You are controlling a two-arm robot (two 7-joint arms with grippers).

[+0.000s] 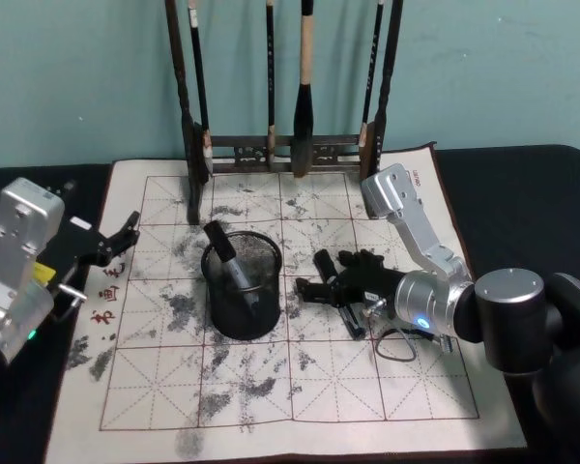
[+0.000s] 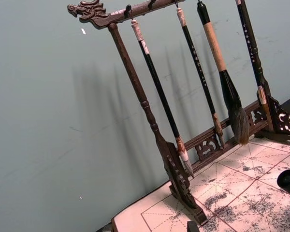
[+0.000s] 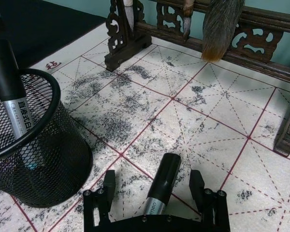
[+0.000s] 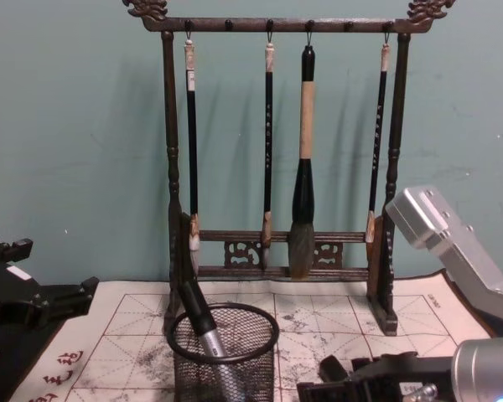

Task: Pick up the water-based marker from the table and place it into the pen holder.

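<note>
Water-based marker [image 3: 162,181]: black cap, silver barrel, lying flat on the red-gridded, ink-stained calligraphy mat [image 1: 300,387], right of centre in the head view. Right gripper [image 3: 153,177]: lowered over this marker, fingers spread wide with one on each side of the barrel and a clear gap on both sides; it has hold of nothing. Pen holder [image 1: 246,309]: round black wire-mesh cup with a thick rim, upright on the mat at the centre of the head view, just left of the right gripper and apart from it. Second marker [image 1: 222,253]: same type, standing tilted inside the pen holder, with its black cap above the rim and leaning to the upper left. Left gripper [image 1: 124,237]: idle at the left edge of the mat, well apart from the holder, fingers apart and empty. Brush rack [image 4: 172,167]: tall dark wood with carved ends, at the far edge of the mat before a teal wall, with four calligraphy brushes hanging from it; the large brush [image 4: 303,209] is third from the left. Black table [image 1: 522,184]: beneath the mat.
</note>
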